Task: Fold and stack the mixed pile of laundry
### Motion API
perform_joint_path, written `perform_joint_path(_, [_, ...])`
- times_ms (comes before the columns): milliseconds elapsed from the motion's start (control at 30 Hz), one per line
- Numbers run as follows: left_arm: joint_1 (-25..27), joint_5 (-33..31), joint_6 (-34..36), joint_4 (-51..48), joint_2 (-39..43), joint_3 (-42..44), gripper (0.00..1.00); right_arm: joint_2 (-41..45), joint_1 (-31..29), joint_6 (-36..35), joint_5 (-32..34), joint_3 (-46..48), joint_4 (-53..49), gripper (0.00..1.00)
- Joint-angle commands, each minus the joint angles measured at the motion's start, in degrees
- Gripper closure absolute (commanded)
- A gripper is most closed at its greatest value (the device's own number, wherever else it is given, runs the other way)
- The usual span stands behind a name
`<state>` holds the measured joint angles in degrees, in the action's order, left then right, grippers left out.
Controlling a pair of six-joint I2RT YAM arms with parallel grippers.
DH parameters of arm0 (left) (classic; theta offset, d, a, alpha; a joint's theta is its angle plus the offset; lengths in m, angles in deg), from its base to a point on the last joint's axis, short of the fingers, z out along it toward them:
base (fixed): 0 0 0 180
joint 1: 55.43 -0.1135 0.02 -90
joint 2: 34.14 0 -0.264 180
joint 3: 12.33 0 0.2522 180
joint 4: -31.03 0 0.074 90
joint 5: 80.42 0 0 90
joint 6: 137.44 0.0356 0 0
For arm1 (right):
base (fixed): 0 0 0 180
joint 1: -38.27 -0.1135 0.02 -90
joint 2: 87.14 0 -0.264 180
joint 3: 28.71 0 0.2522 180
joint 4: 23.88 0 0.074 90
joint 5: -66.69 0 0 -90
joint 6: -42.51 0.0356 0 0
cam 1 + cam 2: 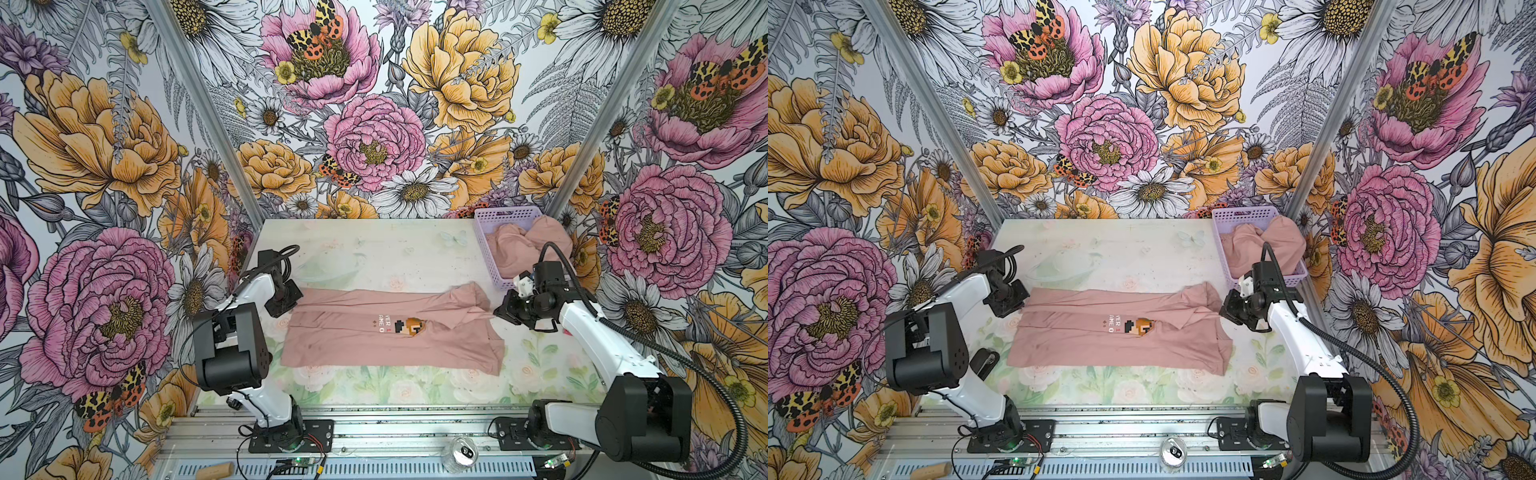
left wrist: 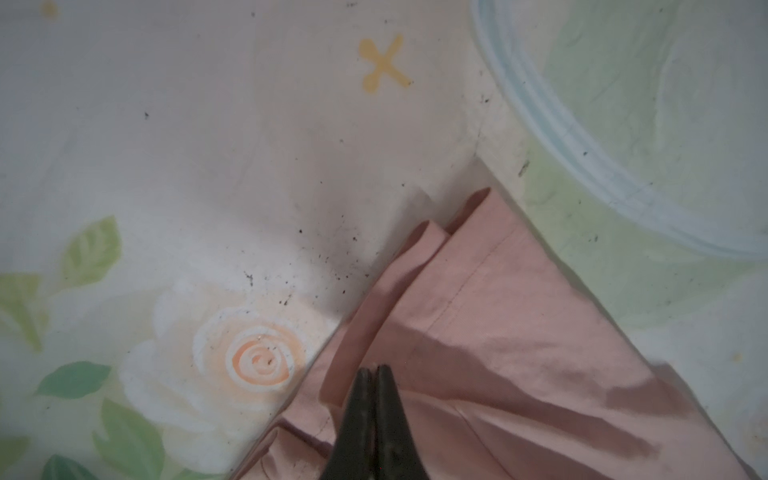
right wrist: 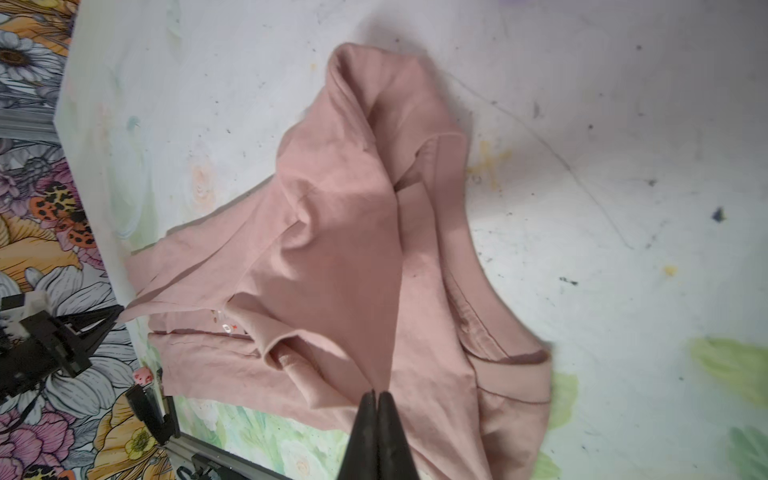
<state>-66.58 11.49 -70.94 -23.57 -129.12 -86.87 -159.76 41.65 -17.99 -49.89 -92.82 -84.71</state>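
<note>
Floral walls enclose the table [image 1: 374, 249], where the T-shirt [image 1: 374, 336] is spread across the middle. Its ends are pinched by the closed left gripper [image 2: 376, 370] and right gripper [image 3: 377, 395]. More pink clothes [image 1: 528, 249] are heaped in the basket [image 1: 505, 216] at the far right corner.

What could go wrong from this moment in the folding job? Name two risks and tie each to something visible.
1. The T-shirt is bunched and wrinkled at its collar end, near the right gripper; folding now would likely give a lumpy, crooked stack.
2. The left gripper is shut at the hem corner; whether it pinches cloth is unclear, so the hem may slip when pulled.
</note>
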Motion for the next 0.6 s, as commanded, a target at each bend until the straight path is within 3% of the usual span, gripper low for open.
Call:
perform_joint_path(0, [0.58,-2.26,1.23,0.97,1.89,1.04,1.00,-0.70,1.56,-1.95,3.92,-0.12,0.22,1.00])
perform_joint_path(567, [2.77,-2.27,0.52,0.61,2.49,5.03,1.00,-2.51,3.75,-2.32,3.69,2.83,1.98,1.00])
